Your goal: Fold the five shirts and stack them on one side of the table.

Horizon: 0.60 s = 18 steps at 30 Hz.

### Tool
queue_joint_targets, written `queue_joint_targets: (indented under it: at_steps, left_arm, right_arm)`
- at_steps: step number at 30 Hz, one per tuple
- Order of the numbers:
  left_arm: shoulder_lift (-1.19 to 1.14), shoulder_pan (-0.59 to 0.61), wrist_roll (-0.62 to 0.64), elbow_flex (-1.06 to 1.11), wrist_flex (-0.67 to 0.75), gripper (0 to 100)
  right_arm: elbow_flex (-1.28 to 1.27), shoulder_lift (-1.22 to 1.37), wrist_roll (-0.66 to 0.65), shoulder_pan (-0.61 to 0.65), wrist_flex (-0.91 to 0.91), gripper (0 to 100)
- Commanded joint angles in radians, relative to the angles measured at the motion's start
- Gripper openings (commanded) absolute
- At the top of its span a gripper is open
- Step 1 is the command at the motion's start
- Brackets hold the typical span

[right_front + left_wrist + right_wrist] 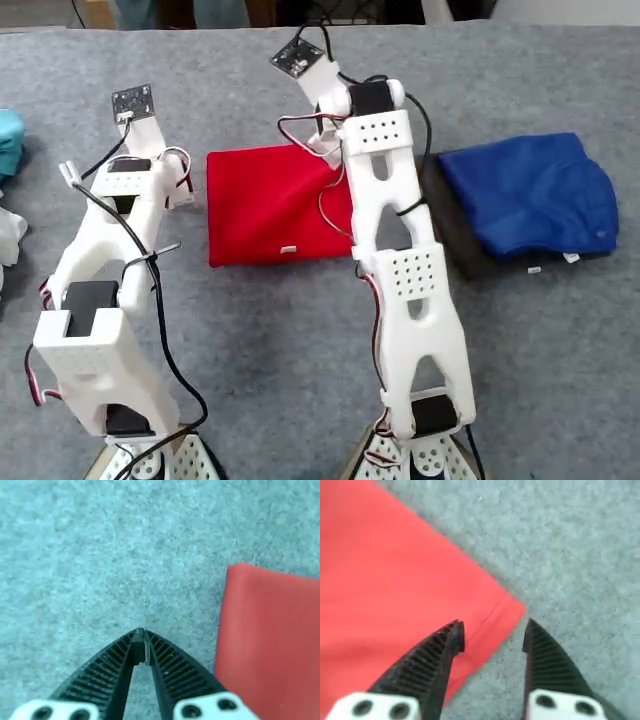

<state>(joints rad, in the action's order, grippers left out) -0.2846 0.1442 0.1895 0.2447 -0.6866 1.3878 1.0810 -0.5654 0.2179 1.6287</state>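
A folded red shirt [265,205] lies flat in the middle of the grey table. My right gripper [326,152] is at its far right corner; in the right wrist view this gripper [492,635] is open, its fingers straddling the corner of the red shirt [395,580]. My left gripper [188,195] sits just off the shirt's left edge; in the left wrist view it [140,636] is shut on nothing, over bare table beside the red shirt [270,645]. A blue shirt [530,190] lies on a dark shirt [455,240] at the right.
A teal shirt [8,140] and a white cloth [10,235] show at the table's left edge. Bare grey table [260,330] lies in front of the red shirt, between the two arms. Cables hang along both arms.
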Motion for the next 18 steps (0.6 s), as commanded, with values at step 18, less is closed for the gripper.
queue_joint_targets:
  at_steps: [18]
  left_arm:
    - [-0.011, -0.151, 0.072, -0.375, -0.269, 3]
  right_arm:
    - [0.271, -0.194, -0.009, -0.153, 0.140, 1.3]
